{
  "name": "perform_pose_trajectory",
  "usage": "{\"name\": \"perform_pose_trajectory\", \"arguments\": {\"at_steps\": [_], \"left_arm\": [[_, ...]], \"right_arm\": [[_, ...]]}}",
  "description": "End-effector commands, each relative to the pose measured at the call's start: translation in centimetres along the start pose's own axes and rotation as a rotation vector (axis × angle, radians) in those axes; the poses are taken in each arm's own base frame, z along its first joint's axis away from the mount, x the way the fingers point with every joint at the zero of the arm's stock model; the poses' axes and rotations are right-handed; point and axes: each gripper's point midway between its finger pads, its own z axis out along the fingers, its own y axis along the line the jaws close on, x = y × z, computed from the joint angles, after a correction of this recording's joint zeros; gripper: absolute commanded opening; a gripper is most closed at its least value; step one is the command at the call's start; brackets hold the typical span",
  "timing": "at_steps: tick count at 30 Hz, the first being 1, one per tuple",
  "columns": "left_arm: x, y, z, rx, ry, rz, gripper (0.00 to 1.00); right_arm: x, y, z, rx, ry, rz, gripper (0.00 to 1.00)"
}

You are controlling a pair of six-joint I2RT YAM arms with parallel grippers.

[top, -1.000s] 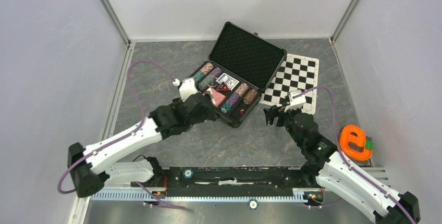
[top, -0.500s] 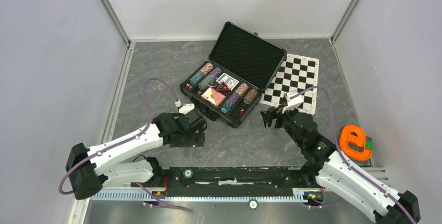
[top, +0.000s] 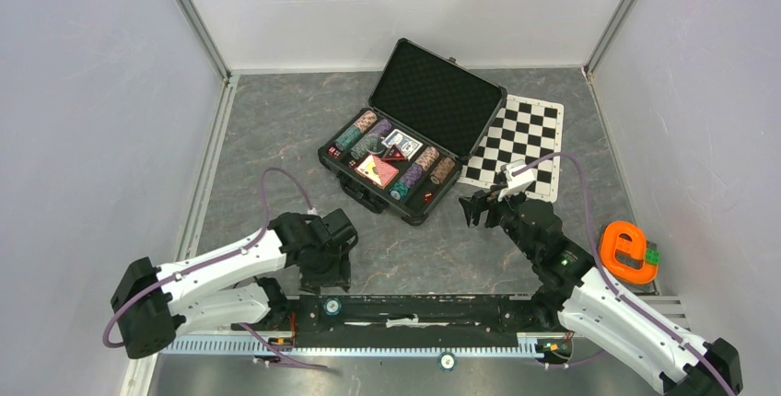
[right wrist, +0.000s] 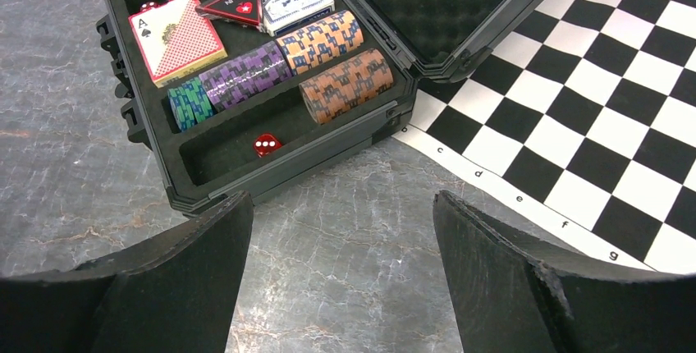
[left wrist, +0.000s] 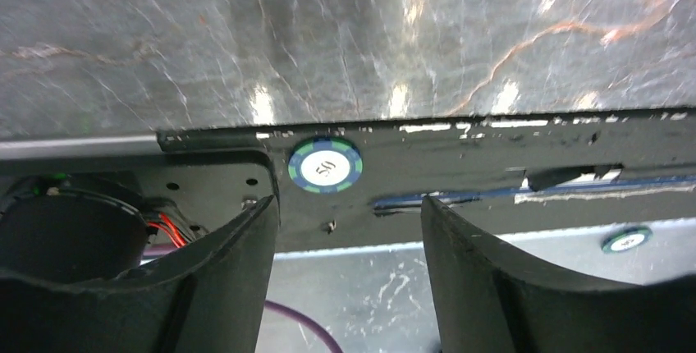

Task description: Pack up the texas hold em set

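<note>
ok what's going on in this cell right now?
Two arms are packing a poker set. The open case already holds chip rows, card decks and dice. The left end effector, open and empty, hangs over a stray green-and-blue 50 chip on the black base plate; a second chip lies nearby. The right end effector, open and empty, hovers by the case's near corner, beside the chessboard mat.

The top camera looks down from high. Wrist cameras look close: left at the black rail [left wrist: 492, 164], right at the case [right wrist: 217, 160], which the top sees too.
</note>
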Motion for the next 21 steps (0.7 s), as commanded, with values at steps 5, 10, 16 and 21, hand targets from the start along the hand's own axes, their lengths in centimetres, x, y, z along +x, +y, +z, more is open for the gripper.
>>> {"name": "perform_pose_trajectory", "arguments": {"at_steps": [5,10,16,21], "left_arm": [[3.4,1.2,1.2,-0.047,0.168,-0.002,0.70],[2.5,0.9,2.4,-0.039,0.123,0.014,0.65],[3.4,0.5,4.1,-0.029,0.160,0.020,0.50],[3.7,1.1,4.7,-0.061,0.163,0.010,0.53]], "right_arm": [[-1.3,0.7,0.1,-0.031,-0.037,0.003,0.86],[-1.4,0.7,0.1,-0.034,-0.038,0.002,0.86],[-1.3,0.8,0.2,-0.035,-0.030,-0.001,0.86],[-1.2,0.7,0.2,-0.031,-0.028,-0.001,0.86]]}}
